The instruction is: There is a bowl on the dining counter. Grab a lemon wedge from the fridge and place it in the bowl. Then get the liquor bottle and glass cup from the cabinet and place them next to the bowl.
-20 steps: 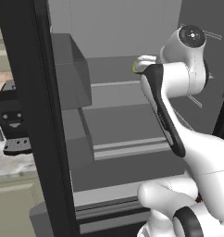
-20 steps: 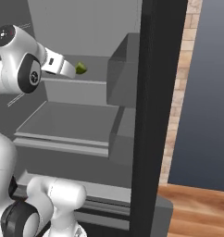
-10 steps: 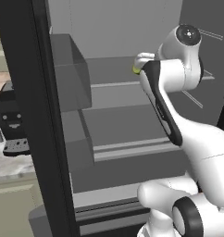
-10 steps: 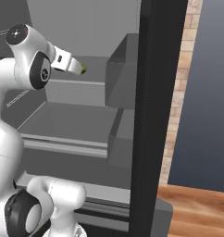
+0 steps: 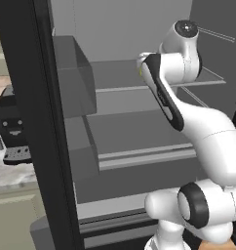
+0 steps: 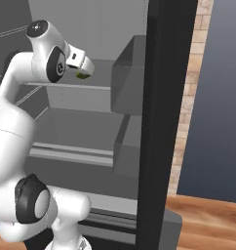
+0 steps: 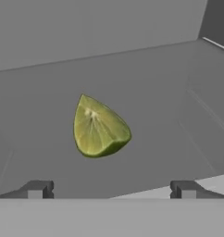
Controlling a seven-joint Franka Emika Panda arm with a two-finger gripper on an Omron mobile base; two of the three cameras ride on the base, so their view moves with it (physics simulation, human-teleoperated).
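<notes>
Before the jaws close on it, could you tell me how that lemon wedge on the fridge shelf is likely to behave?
The lemon wedge is small, so probably light. It lies alone on a smooth grey shelf, so a nudge from one side may slide it rather than roll it. Its cut face looks moist and its rind curved, so it could slip or squash in the open jaws of the gripper.

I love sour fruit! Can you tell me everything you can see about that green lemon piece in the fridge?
The lemon wedge is a yellow-green slice with a pointed top and a rounded bottom edge of darker rind. Its cut face shows pale flesh with faint lines fanning out from a whitish spot near the tip. It lies on a plain grey fridge shelf, with nothing else touching it. The open pincer sits just in front, its two dark tips apart on either side, not touching the wedge yet.
</notes>
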